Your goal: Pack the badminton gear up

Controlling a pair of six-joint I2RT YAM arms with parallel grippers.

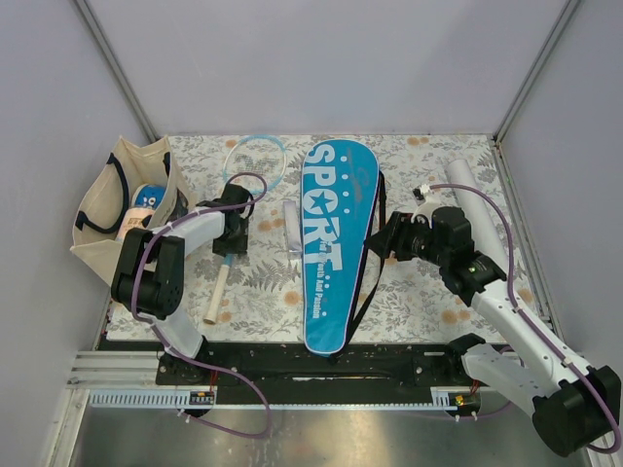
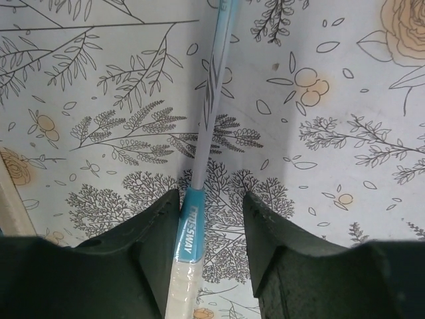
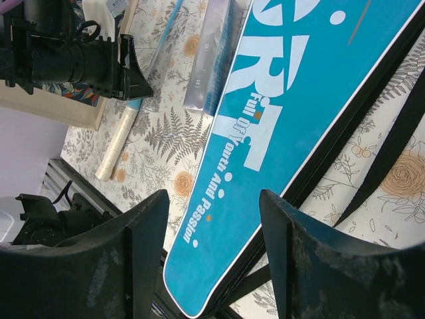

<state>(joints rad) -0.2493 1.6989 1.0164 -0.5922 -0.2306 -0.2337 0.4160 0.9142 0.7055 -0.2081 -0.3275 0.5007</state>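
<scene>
Lying flat on the floral-patterned bench (image 1: 428, 302), a light-blue-framed racket (image 2: 207, 126) runs straight through the gap of the left hand (image 2: 211, 203). Its thin shaft leads away ahead of the fingertips, and its teal collar and white-wrapped handle sit between them. The left hand is partly open and astride the racket. One finger (image 2: 156, 232) touches the collar, while the other stands apart from it with patterned bench showing in the gap, so nothing is gripped. From above, the racket's round head lies beyond this hand and the handle's end points back toward the arm bases.

Just to the right of the left hand sits a narrow clear packet (image 1: 292, 229); its contents cannot be made out. Next comes the large blue SPORT cover (image 3: 299, 113), edged in black, lying flat lengthwise in the middle of the bench.

The right hand (image 3: 212, 199) hangs at the cover's right edge, its fingers spread wide and empty, with the cover's lettered lower half showing below and between them. A black strap (image 3: 392, 146) trails from the cover on the far side of this hand.

Behind the right hand, toward the bench's right edge, lies the long white tube (image 1: 469, 195). Well out to the left of the left hand slumps a cream tote bag (image 1: 107, 219) with dark handles.
</scene>
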